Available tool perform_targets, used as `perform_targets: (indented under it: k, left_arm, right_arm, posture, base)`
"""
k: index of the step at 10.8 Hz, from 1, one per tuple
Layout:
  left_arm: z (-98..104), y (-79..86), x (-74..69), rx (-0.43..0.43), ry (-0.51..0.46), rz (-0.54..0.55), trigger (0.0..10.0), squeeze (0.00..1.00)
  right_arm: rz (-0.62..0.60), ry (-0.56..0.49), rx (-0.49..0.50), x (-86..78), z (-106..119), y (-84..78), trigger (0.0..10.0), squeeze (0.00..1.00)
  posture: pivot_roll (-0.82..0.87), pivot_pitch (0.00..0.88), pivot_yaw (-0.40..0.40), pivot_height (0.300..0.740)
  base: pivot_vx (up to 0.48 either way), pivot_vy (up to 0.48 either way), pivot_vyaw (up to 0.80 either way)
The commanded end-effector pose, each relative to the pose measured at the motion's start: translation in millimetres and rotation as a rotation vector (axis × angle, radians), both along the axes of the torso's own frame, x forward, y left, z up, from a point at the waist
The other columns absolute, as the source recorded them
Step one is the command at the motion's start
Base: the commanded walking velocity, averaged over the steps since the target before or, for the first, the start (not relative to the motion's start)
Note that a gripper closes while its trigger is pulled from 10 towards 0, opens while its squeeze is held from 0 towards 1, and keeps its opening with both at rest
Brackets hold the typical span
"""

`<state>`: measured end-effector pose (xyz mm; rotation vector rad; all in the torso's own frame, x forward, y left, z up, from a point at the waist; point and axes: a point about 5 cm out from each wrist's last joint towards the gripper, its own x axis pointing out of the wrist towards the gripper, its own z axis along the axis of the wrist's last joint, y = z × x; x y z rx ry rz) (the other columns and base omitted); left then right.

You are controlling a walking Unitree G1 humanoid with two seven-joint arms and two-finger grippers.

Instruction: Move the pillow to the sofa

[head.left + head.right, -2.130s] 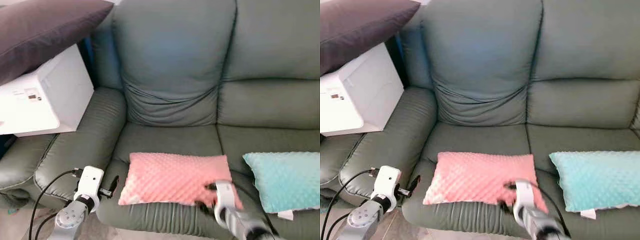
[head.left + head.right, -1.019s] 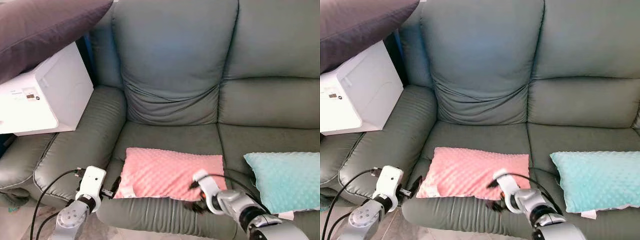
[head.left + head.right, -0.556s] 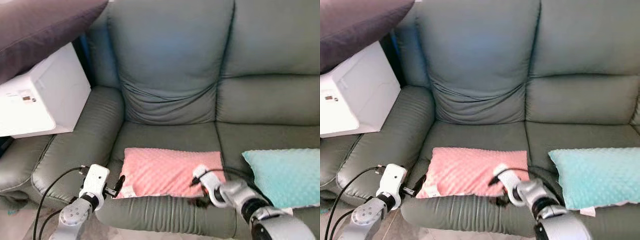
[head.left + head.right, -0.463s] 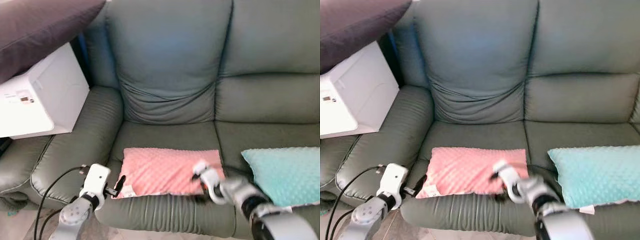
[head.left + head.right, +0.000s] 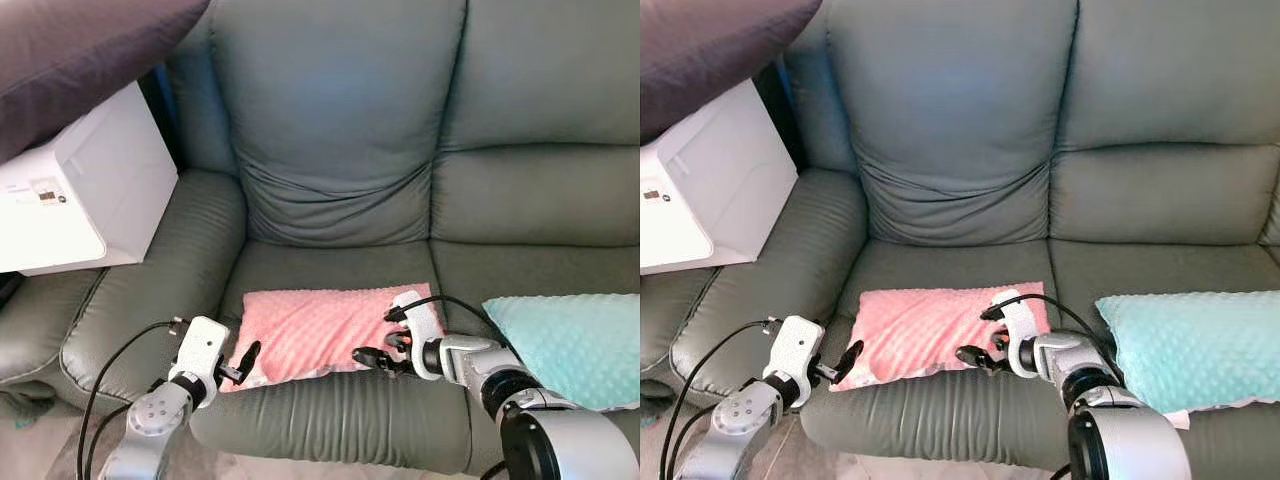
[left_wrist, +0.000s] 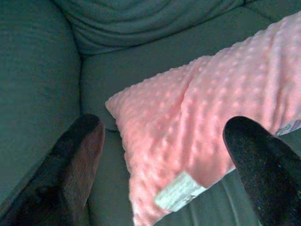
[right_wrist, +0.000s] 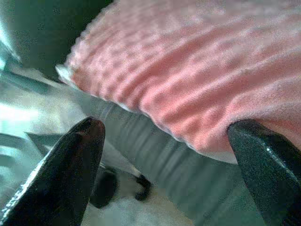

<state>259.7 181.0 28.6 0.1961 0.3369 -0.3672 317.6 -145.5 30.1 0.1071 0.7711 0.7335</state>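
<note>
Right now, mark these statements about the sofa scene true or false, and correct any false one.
1. The bumpy pink pillow lies on the grey-green leather sofa seat. True.
2. The bumpy teal pillow lies on top of the pink pillow. False: it lies apart, on the next seat to the right.
3. The left gripper has its fingers open at the pink pillow's corner. True.
4. The right gripper is shut on the pink pillow. False: its fingers are spread open at the pillow's front edge.
5. The white box stands on the sofa's seat. False: it stands beside the armrest.
</note>
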Motion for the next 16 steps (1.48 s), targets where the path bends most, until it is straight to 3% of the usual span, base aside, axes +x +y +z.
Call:
perform_targets:
  k: [1, 3, 4, 5, 6, 8, 9, 10, 11, 13, 14, 15, 16]
  left_arm:
    - [-3, 3.1, -1.4, 0.009, 0.02, 0.004, 10.0, 0.0]
    - [2, 3.8, 5.5, 0.005, -0.016, 0.034, 10.0, 0.0]
    - [7, 5.6, 11.3, 0.007, -0.054, 0.075, 10.0, 0.0]
    - [10, 5.2, 14.3, -0.002, -0.073, 0.094, 10.0, 0.0]
    - [11, 2.5, 16.2, -0.006, -0.081, 0.099, 10.0, 0.0]
    - [11, -2.6, 18.6, -0.01, -0.103, 0.113, 10.0, 0.0]
    - [13, -4.1, 20.3, -0.002, -0.126, 0.132, 10.0, 0.0]
    - [15, -4.4, 21.3, -0.008, -0.157, 0.153, 10.0, 0.0]
    - [19, 0.5, 22.5, -0.002, -0.203, 0.21, 10.0, 0.0]
    - [26, 31.5, 17.9, 0.032, -0.311, 0.455, 10.0, 0.0]
    - [28, 48.6, 10.6, 0.03, -0.339, 0.562, 10.0, 0.0]
    - [25, 54.7, 3.3, 0.031, -0.34, 0.584, 10.0, 0.0]
    - [20, 54.7, -1.3, 0.027, -0.324, 0.574, 10.0, 0.0]
  right_arm:
    - [0.01, -0.014, 0.063, 1.2, 3, 7.5, 10.0, 0.0]
    - [-0.097, -0.099, 0.163, 9.6, 12, 8.4, 10.0, 0.0]
    - [0.056, -0.219, 0.522, 22.6, 57, -2.3, 10.0, 0.0]
    - [0.174, -0.436, 0.645, -12.0, 156, -11.6, 10.0, 0.0]
    - [0.136, -0.528, 0.625, -12.5, 166, 6.2, 10.0, 0.0]
    - [-0.045, -0.694, 0.409, 3.8, 145, 15.1, 10.0, 0.0]
    - [-0.077, -0.723, 0.25, -4.0, 139, 22.1, 10.0, 0.0]
    - [-0.145, -0.758, 0.155, -5.9, 128, 28.0, 10.0, 0.0]
    - [-0.215, -0.817, 0.04, -1.5, 116, 24.3, 10.0, 0.0]
    - [-0.443, -0.794, -0.195, 2.9, 85, -9.3, 10.0, 0.0]
    - [-0.504, -0.739, -0.276, -4.6, 64, -27.7, 10.0, 0.0]
    - [-0.489, -0.71, -0.373, -16.6, 40, -38.3, 10.0, 0.0]
    - [-0.511, -0.657, -0.353, -23.7, 26, -41.7, 10.0, 0.0]
  posture:
    - [-0.3, 0.101, 0.108, 0.74]
    - [-0.3, 0.094, 0.105, 0.74]
    - [-0.3, 0.087, 0.098, 0.74]
    - [-0.29, 0.079, 0.091, 0.74]
    - [-0.29, 0.072, 0.084, 0.74]
    - [-0.28, 0.064, 0.079, 0.74]
    - [-0.27, 0.058, 0.075, 0.74]
    - [-0.28, 0.057, 0.073, 0.74]
    - [-0.27, 0.054, 0.069, 0.74]
    - [-0.27, 0.05, 0.067, 0.74]
    - [-0.27, 0.052, 0.068, 0.74]
    - [-0.26, 0.054, 0.068, 0.74]
    - [-0.26, 0.053, 0.07, 0.74]
  base:
    - [0.0, 0.0, 0.0]
    - [0.0, 0.0, 0.0]
    - [0.0, 0.0, 0.0]
    - [0.0, 0.0, 0.0]
    - [0.0, 0.0, 0.0]
    - [0.0, 0.0, 0.0]
    - [0.0, 0.0, 0.0]
    - [0.0, 0.0, 0.0]
    - [0.0, 0.0, 0.0]
    - [0.0, 0.0, 0.0]
    - [0.0, 0.0, 0.0]
    - [0.0, 0.0, 0.0]
    - [0.0, 0.0, 0.0]
